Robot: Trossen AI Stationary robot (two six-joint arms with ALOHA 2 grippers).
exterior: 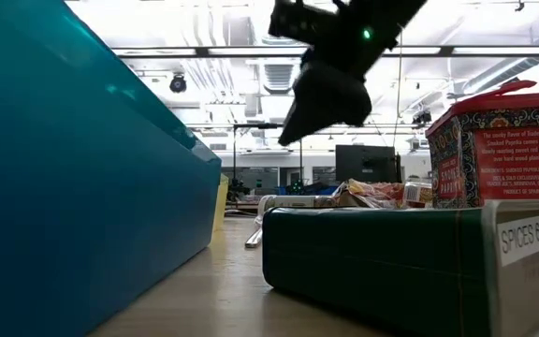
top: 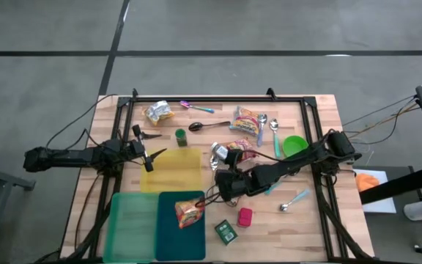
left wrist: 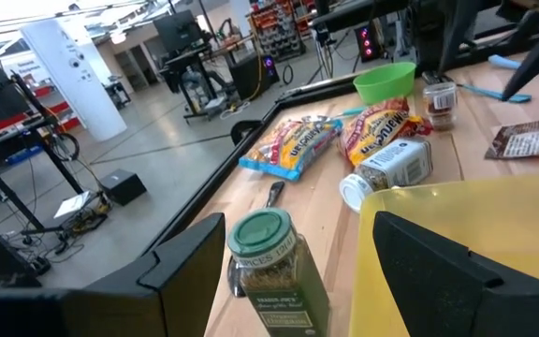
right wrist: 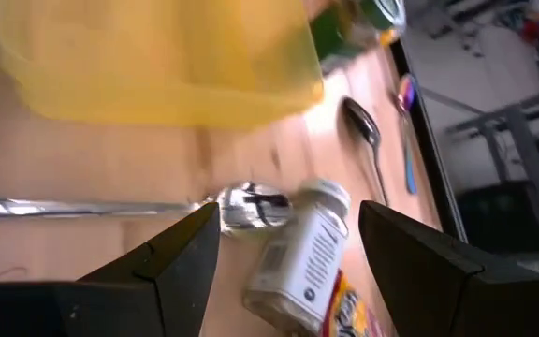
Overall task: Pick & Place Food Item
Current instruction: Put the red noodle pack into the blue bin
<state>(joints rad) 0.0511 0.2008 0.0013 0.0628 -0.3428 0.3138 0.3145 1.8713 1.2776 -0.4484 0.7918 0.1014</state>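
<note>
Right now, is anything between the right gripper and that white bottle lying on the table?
Nothing visible. The open right gripper points at the white bottle, which lies between its fingers' line of approach; a spoon touches the bottle's far end, not blocking.

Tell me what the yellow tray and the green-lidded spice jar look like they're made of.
Yellow tray: seemingly translucent plastic with a smooth finish, since light glows through its rim. Spice jar: probably clear glass or plastic, as the herbs show through; its ribbed green lid looks like moulded plastic.

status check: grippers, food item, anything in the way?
Right gripper open, empty, above table beside teal tray. Left gripper open, idle at yellow tray. Ramen packet already on teal tray. White bottle just ahead of right gripper.
</note>
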